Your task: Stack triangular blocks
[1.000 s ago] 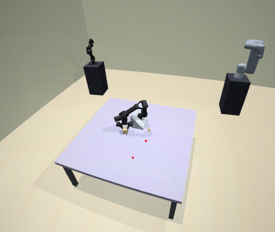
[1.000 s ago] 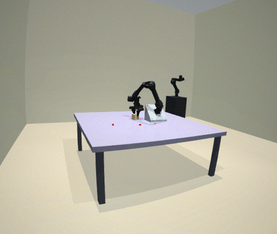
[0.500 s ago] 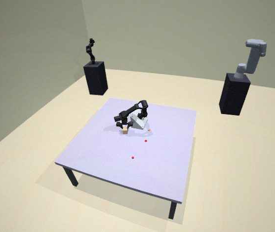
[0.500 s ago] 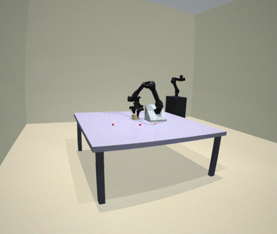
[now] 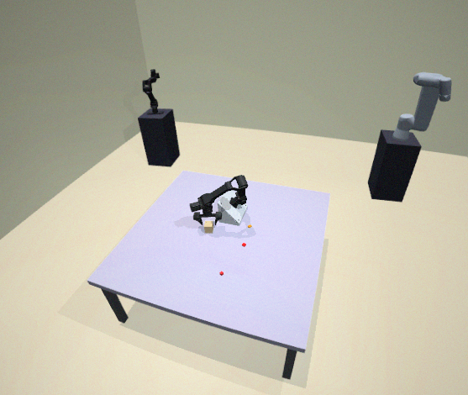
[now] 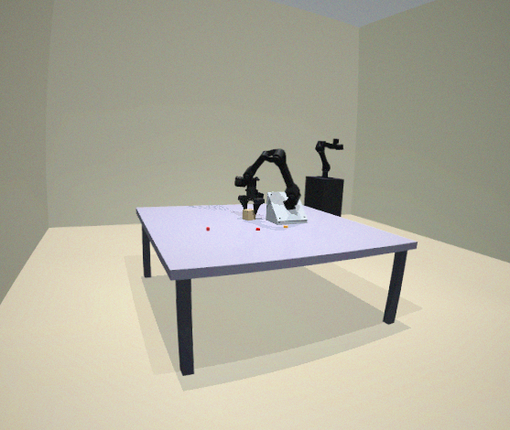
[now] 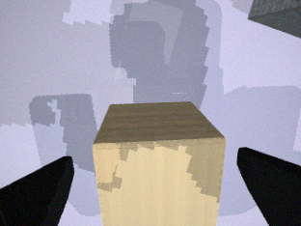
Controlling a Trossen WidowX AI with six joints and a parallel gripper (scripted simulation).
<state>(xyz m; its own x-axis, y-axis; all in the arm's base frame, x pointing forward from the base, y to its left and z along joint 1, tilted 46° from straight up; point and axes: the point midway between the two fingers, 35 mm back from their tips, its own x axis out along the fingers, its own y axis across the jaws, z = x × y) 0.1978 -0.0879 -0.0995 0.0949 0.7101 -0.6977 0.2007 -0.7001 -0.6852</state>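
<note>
Wooden block (image 7: pixel 159 169): lower centre of the wrist frame, square in outline, top face level, resting on the lilac surface (image 5: pixel 174 271); in the top view it sits just left of the arm's white base (image 5: pixel 233 214). End effector (image 5: pixel 205 216): directly above the block, spread almost fully, fingers clear of both block sides, gripping nothing. Two red cubes (image 5: pixel 244 244) and one orange bit (image 5: pixel 249 226): apart, toward centre frame

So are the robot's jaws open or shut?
Open. In the wrist view the gripper has both jaws standing apart from the wooden block, lilac table showing between.
</note>
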